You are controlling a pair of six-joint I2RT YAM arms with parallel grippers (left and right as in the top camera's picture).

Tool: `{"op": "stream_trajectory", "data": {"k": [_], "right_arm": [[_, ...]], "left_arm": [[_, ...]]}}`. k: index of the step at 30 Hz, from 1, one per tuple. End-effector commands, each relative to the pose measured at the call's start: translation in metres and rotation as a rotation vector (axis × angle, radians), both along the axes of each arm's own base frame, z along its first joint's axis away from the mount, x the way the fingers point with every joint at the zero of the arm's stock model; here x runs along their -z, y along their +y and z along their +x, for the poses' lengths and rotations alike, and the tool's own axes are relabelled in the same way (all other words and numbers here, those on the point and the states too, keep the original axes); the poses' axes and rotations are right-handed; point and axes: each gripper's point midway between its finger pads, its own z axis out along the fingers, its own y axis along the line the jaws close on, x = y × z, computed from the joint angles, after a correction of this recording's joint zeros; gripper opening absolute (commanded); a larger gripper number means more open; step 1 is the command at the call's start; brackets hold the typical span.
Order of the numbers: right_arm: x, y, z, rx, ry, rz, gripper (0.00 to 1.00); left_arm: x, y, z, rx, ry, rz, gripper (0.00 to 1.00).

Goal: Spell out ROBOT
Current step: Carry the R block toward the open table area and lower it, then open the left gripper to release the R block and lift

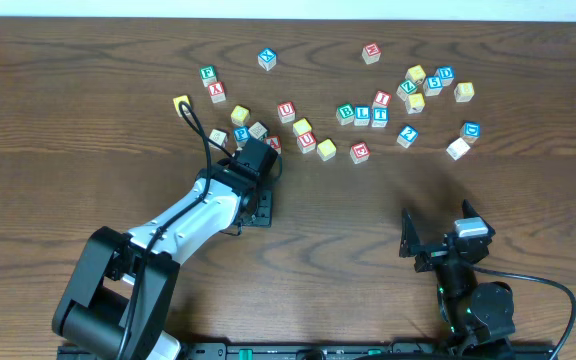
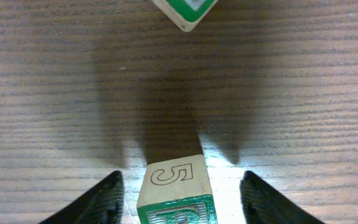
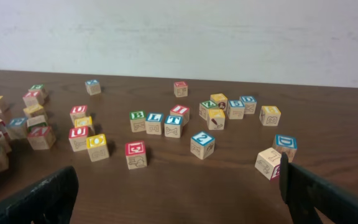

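Trouble is waiting around the green-printed cube (image 2: 176, 190), which is sitting on the worktop (image 2: 55, 81) between the left fingers (image 2: 98, 202), parted and clear of it. Any sideways drift risks clipping and turning it, or nudging the neighbouring green cube (image 2: 185, 9) ahead. Right fingers (image 3: 42, 196) are hanging wide, empty.

The dark brown wooden surface (image 2: 55, 93) is showing fine horizontal grain. The pale wooden cube with a green-printed face (image 2: 176, 210) is displaying a dark outlined 5 on its bare side. The green-printed B cube (image 3: 137, 116), blue-printed L cube (image 3: 154, 118) and blue-printed T cube (image 3: 173, 121) are showing white letters on coloured tops. The yellow-topped wooden cube (image 3: 96, 142) and red-printed U cube (image 3: 78, 132) are showing pale unpainted sides.
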Motion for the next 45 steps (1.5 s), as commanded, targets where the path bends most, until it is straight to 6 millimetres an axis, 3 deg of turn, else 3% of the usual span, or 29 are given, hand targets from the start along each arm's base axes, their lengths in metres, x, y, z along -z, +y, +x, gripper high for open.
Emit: {"op": "stream_trajectory", "data": {"k": [1,12,21,23,29,37,45], "right_arm": [[0.002,-0.001,0.000,0.003,0.004,-0.008,0.99],[0.002,-0.001,0.000,0.004,0.004,-0.009,0.99],[0.002,-0.001,0.000,0.003,0.004,-0.008,0.99],[0.002,-0.001,0.000,0.003,0.004,-0.008,0.99],[0.002,-0.001,0.000,0.003,0.004,-0.008,0.99],[0.001,-0.001,0.000,0.003,0.004,-0.008,0.99],[0.002,-0.001,0.000,0.004,0.004,-0.009,0.99]], "left_arm": [[0.002,0.001,0.000,0.003,0.003,0.012,0.64],[-0.019,-0.009,0.019,0.006,-0.053,-0.016,0.67],[-0.082,-0.017,0.044,0.010,-0.113,-0.017,0.70],[-0.104,-0.020,0.051,-0.033,-0.128,-0.036,0.73],[-0.132,-0.030,0.068,-0.170,-0.181,-0.114,0.73],[-0.130,-0.037,0.072,-0.244,-0.159,-0.155,0.73],[-0.107,-0.068,0.082,-0.218,-0.072,-0.194,0.73]]}}
